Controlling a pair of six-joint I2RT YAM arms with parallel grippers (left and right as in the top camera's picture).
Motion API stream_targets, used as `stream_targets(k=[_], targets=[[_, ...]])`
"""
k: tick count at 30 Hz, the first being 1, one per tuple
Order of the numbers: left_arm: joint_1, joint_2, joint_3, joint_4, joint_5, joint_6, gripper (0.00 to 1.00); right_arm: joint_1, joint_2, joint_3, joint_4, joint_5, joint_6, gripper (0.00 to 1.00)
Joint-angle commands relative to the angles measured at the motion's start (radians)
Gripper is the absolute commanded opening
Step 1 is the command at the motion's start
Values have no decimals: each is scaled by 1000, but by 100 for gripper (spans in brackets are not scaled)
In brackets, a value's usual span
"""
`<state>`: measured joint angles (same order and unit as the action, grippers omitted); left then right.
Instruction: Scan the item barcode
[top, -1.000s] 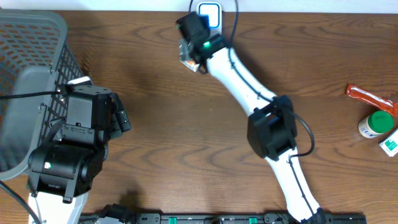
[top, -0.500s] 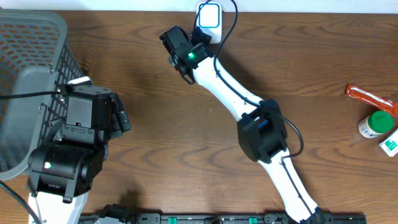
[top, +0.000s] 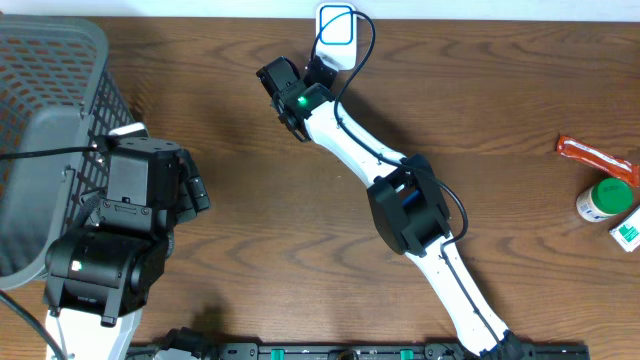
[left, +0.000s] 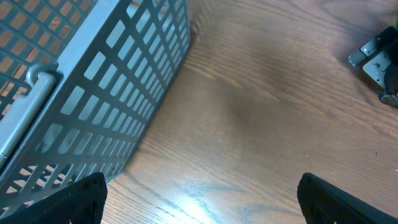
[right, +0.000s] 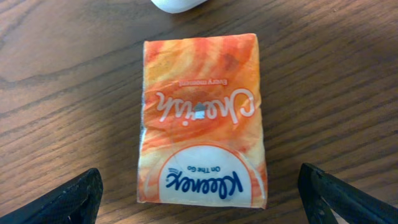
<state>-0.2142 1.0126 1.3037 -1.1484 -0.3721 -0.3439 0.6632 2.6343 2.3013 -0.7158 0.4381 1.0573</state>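
While our right gripper (right: 200, 199) hangs wide open, the tissue pack (right: 202, 118) beside the scanner (right: 177, 5) looks light, squashy; we'd pinch its long sides.

I see a dark brown wood-grain tabletop (top: 250, 260) filling nearly every view. A thin pale strip (top: 180, 8) runs along its far edge; I cannot tell whether it is wall or floor. In the left wrist view, a soft white patch of glare (left: 199, 190) lies on the wood.
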Motion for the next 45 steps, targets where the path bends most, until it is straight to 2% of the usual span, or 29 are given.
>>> stream_targets(k=[1,5,7,20,23,30,34,38,42,45], targets=[[-1,0,9,-3,-3,-10,98,6,19,-1,7,15,-9,96],[-1,0,9,-3,-3,-10,98,6,19,-1,-3,11,-34,96],[0,0,9,-3,-3,-10,98,7,19,-1,-36,5,-33,93],[0,0,9,-3,-3,-10,98,-33,31,-1,32,43,-93,53],[-1,0,9,-3,-3,-10,98,-48,46,-1,32,42,-93,38],[-1,0,9,-3,-3,-10,98,-55,51,0,-5,39,-141,24],[0,0,9,-3,-3,-10,98,-48,24,2,-116,38,-165,17],[0,0,9,-3,-3,-10,98,-44,-33,2,-330,-24,-127,9],[0,0,9,-3,-3,-10,98,-41,-89,2,-579,-111,-12,9],[-1,0,9,-3,-3,-10,98,-36,-111,2,-694,-234,5,10]])
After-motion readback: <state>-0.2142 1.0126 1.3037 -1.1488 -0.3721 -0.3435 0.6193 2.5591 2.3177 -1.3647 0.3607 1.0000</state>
